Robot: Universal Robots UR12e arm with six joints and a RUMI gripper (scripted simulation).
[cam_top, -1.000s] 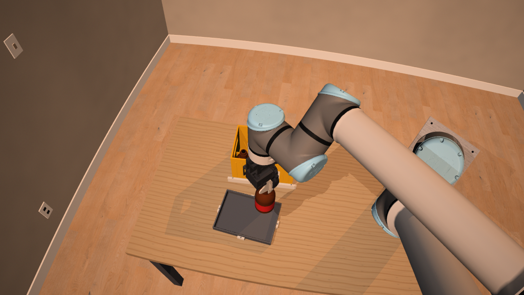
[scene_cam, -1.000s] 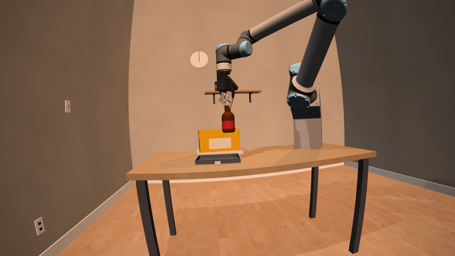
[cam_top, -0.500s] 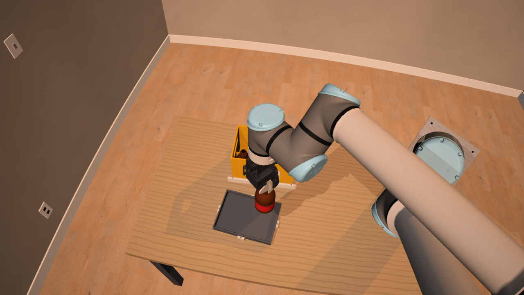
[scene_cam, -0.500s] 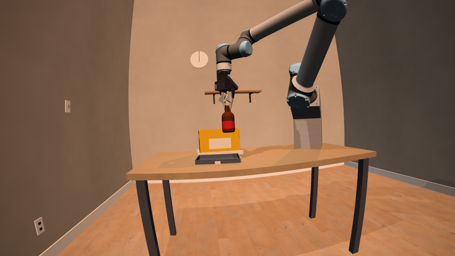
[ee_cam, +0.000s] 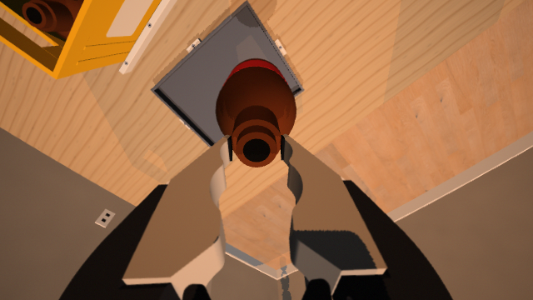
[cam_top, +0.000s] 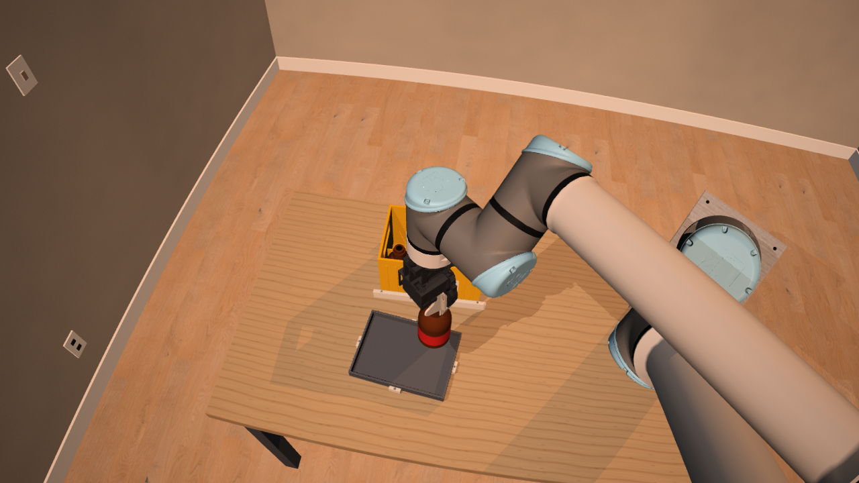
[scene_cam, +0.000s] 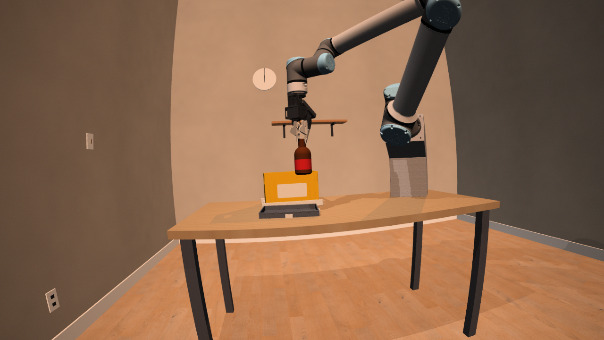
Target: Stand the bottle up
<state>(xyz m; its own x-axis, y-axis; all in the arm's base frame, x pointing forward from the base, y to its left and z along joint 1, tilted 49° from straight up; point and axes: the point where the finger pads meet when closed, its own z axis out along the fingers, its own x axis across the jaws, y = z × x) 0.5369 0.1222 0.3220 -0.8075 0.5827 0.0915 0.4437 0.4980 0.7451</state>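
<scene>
Brown bottle (cam_top: 433, 327) (scene_cam: 302, 159) (ee_cam: 256, 100) hangs upright, neck clenched in gripper (cam_top: 437, 307) (scene_cam: 301, 138) (ee_cam: 256, 137); yellow crate (cam_top: 390, 273) (scene_cam: 270, 182) (ee_cam: 77, 46) beyond, its rim to clear.

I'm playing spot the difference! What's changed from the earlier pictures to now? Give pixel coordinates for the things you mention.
Nothing visibly changed. The gripper (cam_top: 437, 304) (scene_cam: 301, 137) (ee_cam: 256, 137) still holds the bottle (cam_top: 433, 324) (scene_cam: 302, 160) (ee_cam: 256, 100) by its neck, upright in the air. The yellow crate (cam_top: 390, 273) (scene_cam: 270, 188) (ee_cam: 79, 37) and the dark tray (cam_top: 390, 354) (scene_cam: 274, 214) (ee_cam: 196, 79) stayed where they were. Nothing was let go.
</scene>
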